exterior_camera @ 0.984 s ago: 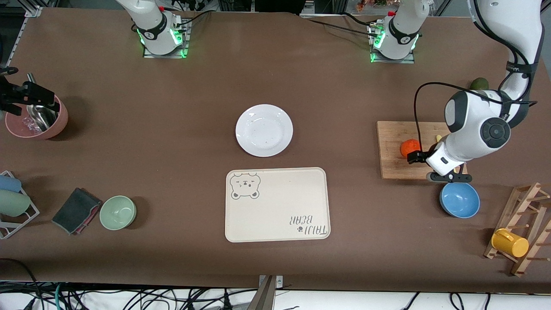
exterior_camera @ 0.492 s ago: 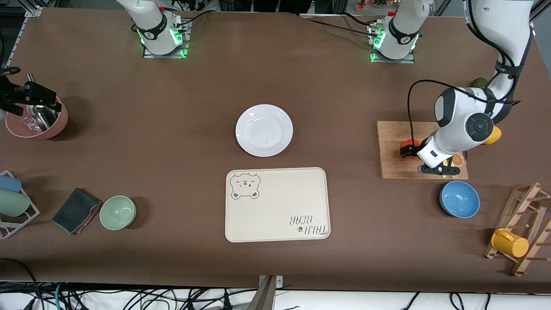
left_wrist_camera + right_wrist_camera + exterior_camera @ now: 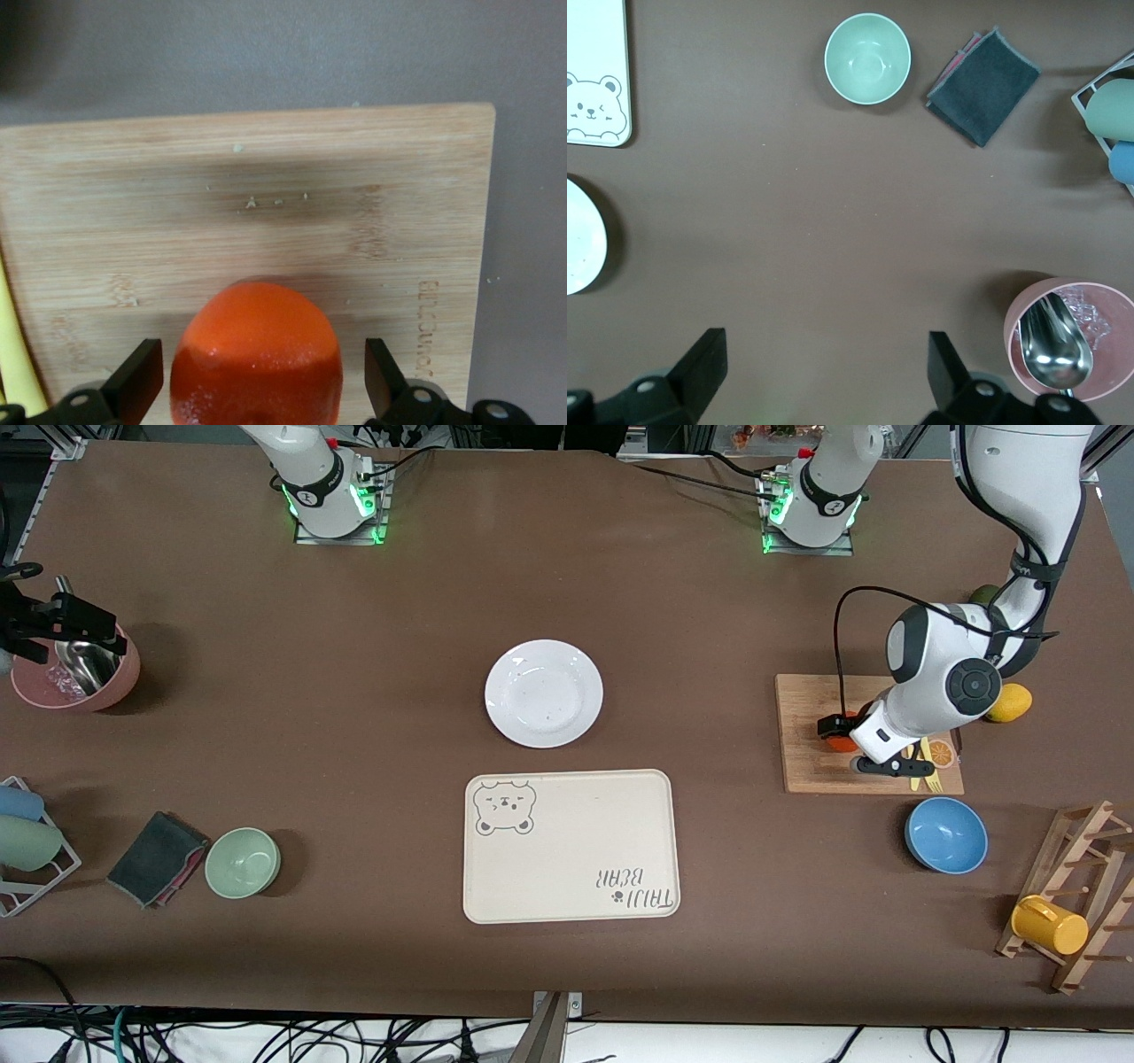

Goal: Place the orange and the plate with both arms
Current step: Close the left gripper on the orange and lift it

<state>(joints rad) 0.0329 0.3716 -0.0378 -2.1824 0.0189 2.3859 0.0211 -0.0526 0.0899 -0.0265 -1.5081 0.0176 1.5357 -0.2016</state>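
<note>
The orange point(image 3: 838, 741) sits on a wooden cutting board point(image 3: 811, 708) toward the left arm's end of the table. My left gripper point(image 3: 850, 746) is low over the board. In the left wrist view it point(image 3: 257, 390) is open, with the orange point(image 3: 257, 354) between its fingers and a gap on each side. The white plate point(image 3: 543, 693) lies at the table's middle, just farther from the camera than the cream bear tray point(image 3: 567, 850). My right gripper point(image 3: 53, 624) waits open and empty point(image 3: 826, 359) over a pink bowl point(image 3: 115, 682) at the right arm's end.
A blue bowl point(image 3: 945, 834) stands nearer the camera than the board. A lemon point(image 3: 1010, 702) and an avocado point(image 3: 983, 593) lie beside the board. A wooden rack with a yellow mug point(image 3: 1050, 926), a green bowl point(image 3: 243, 862) and a dark cloth point(image 3: 158, 857) stand nearer the camera.
My left gripper has moved from above the blue bowl's edge across the board and come down around the orange. The right arm has not moved.
</note>
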